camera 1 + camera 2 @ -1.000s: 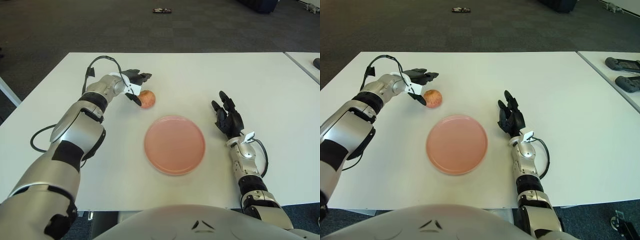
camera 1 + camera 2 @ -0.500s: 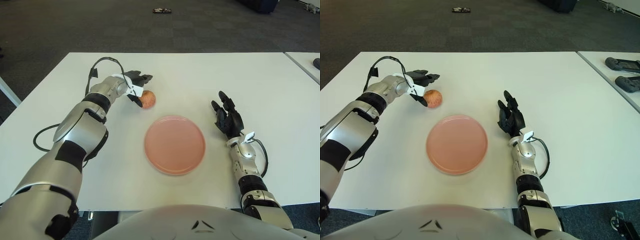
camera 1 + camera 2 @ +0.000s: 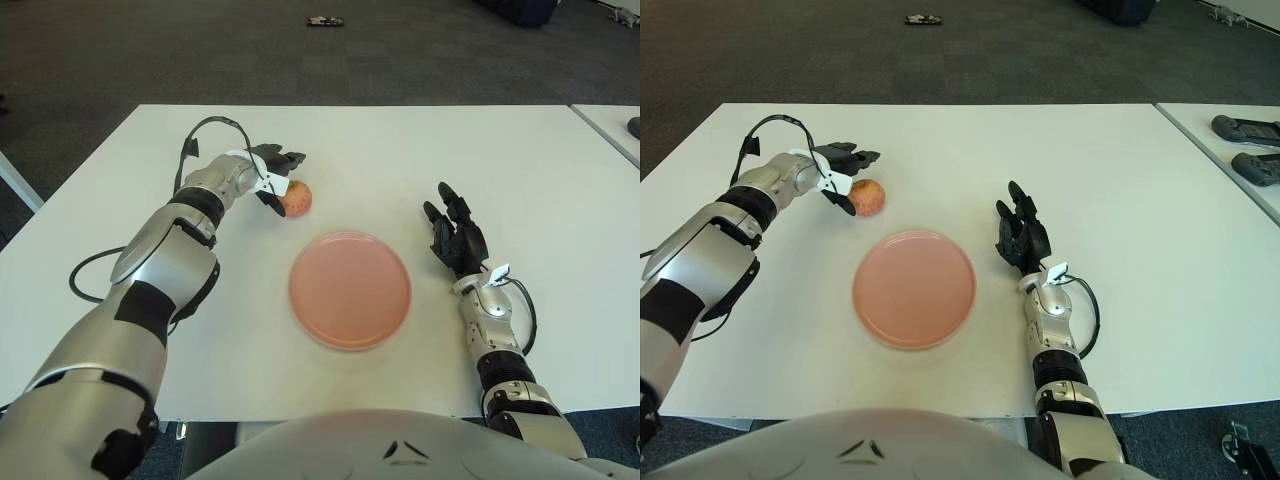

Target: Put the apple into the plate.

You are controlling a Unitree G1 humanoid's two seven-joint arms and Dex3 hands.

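A reddish-yellow apple (image 3: 296, 197) lies on the white table (image 3: 360, 140), up and left of the pink plate (image 3: 350, 288). My left hand (image 3: 275, 178) is right beside the apple on its left, fingers spread over and around it without closing. To the right of the plate shows my right hand (image 3: 453, 233), fingers spread and holding nothing.
A neighbouring table (image 3: 1240, 140) at the right carries two dark handheld devices (image 3: 1244, 130). A small dark object (image 3: 324, 20) lies on the floor beyond the table. A black cable (image 3: 85, 270) loops off my left arm.
My left hand has crept slightly farther and closer around the apple. The apple, plate and right hand have not moved.
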